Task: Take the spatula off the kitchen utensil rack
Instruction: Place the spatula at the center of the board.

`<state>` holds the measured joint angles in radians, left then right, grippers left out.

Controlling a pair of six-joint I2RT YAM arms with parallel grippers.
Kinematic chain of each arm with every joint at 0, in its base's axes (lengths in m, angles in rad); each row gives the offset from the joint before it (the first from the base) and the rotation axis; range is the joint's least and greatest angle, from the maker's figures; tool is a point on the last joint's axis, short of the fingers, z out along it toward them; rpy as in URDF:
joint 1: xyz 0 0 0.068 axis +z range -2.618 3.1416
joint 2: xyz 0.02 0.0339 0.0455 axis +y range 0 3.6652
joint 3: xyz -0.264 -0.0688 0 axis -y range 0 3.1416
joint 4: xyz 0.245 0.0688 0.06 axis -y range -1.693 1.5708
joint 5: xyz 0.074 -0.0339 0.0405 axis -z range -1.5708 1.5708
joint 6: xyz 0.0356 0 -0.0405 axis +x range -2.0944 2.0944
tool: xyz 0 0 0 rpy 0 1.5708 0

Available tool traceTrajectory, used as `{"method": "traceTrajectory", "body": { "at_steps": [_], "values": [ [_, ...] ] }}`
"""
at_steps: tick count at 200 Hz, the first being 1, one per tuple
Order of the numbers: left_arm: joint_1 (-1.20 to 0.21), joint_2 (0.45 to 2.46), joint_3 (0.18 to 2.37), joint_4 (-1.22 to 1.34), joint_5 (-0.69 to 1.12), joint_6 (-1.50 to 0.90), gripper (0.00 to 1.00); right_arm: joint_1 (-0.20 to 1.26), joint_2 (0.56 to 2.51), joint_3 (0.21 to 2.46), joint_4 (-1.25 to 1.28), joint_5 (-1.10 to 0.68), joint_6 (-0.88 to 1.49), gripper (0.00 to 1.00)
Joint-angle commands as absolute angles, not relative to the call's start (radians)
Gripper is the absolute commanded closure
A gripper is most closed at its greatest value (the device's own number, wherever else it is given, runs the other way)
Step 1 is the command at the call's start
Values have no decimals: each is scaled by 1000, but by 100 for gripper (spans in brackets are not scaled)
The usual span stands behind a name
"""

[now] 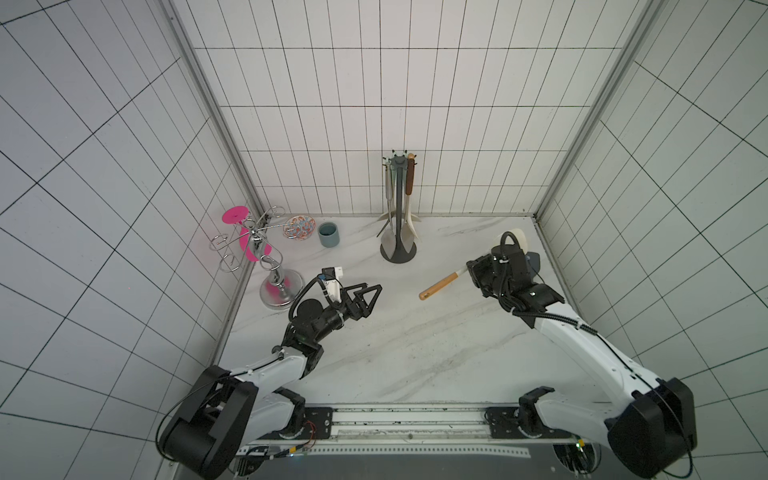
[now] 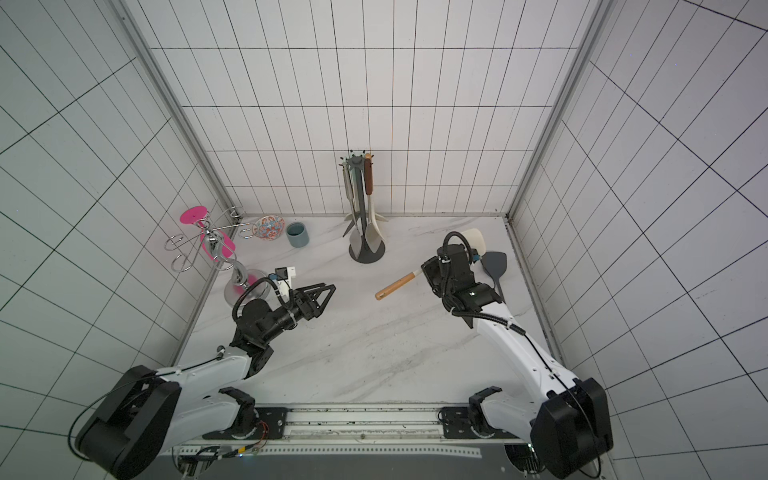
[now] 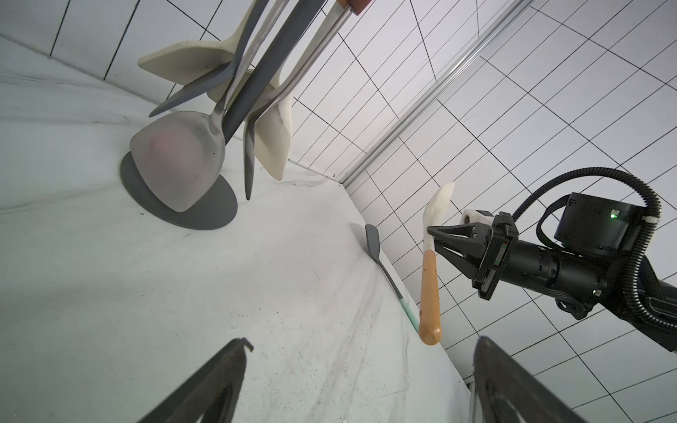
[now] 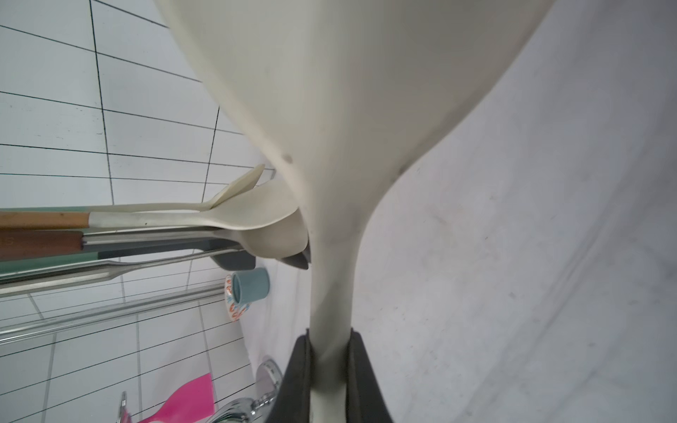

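The kitchen utensil rack (image 1: 399, 208) (image 2: 360, 208) (image 3: 256, 73) stands at the back centre of the table, dark grey, with several utensils hanging from its crown. A spatula (image 1: 440, 284) (image 2: 395, 284) (image 3: 429, 285) (image 4: 348, 110) with a cream blade and a wooden handle is off the rack, to its front right above the table. My right gripper (image 1: 469, 270) (image 2: 424, 272) (image 3: 430, 232) (image 4: 329, 348) is shut on its cream neck. My left gripper (image 1: 374, 293) (image 2: 329, 291) (image 3: 366, 342) is open and empty, left of the handle's free end.
A dark grey spatula (image 2: 494, 266) (image 3: 373, 238) lies on the table by the right wall, behind my right arm. At the back left stand a chrome stand (image 1: 266, 249) with pink pieces, a patterned bowl (image 1: 299, 227) and a blue cup (image 1: 328, 235).
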<state>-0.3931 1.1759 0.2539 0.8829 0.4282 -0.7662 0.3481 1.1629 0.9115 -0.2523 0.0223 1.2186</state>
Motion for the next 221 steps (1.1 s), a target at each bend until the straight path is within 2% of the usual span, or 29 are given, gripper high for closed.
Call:
{"method": "traceTrajectory", "body": {
  "at_steps": [1, 32, 81, 130, 221],
  "values": [
    [-399, 1184, 282, 841, 390, -736, 3, 236, 1173, 964, -435, -128, 680, 100],
    [-399, 1204, 286, 841, 390, -730, 3, 114, 1298, 1126, -723, -174, 238, 100],
    [-400, 1209, 278, 841, 377, -724, 3, 66, 1402, 1224, -884, -17, -1, 100],
    [-402, 1228, 272, 860, 377, -734, 3, 2, 1543, 1252, -852, 26, -122, 100],
    [-402, 1229, 270, 865, 375, -736, 3, -42, 1839, 1383, -756, 143, -97, 100]
  ]
}}
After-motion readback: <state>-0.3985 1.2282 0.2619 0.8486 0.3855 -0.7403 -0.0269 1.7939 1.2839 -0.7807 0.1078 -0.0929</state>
